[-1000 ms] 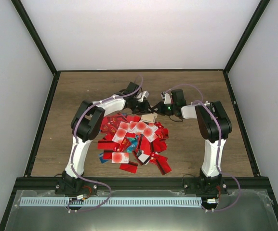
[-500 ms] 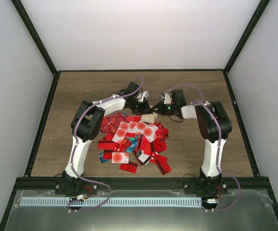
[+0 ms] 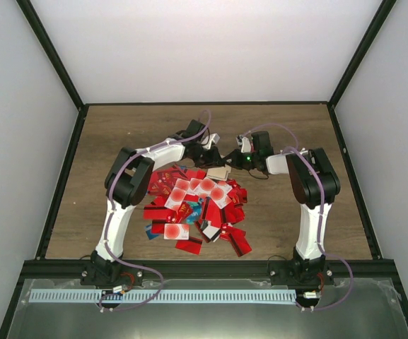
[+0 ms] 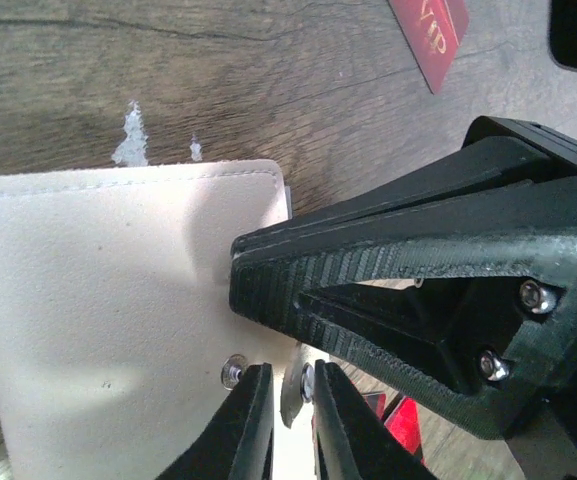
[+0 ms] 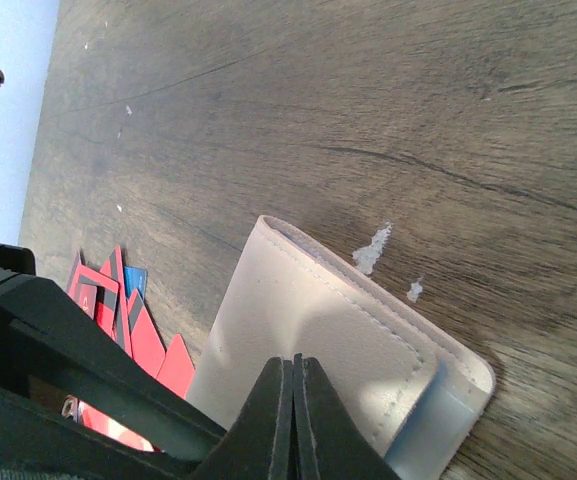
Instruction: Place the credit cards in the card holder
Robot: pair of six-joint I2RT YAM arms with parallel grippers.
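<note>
The credit cards [image 3: 193,208] lie in a loose, mostly red pile in the middle of the wooden table. The beige card holder [image 3: 218,171] lies flat at the pile's far edge, between both grippers. My left gripper [image 4: 288,375] is closed down to a narrow gap round the holder's thin snap flap, at the edge of the card holder [image 4: 98,300]. My right gripper [image 5: 293,362] is shut with nothing in it, its tips resting on the top face of the card holder [image 5: 318,320]. A bluish insert shows at the holder's open end.
In the left wrist view the right gripper's black body [image 4: 418,280] fills the space beside my left fingers. One red card [image 4: 433,35] lies apart on the wood. Red and blue cards [image 5: 108,300] lie just left of the holder. Black frame posts border the table.
The left jaws have closed in round the snap flap. Neither arm nor the card pile has visibly shifted in the top view.
</note>
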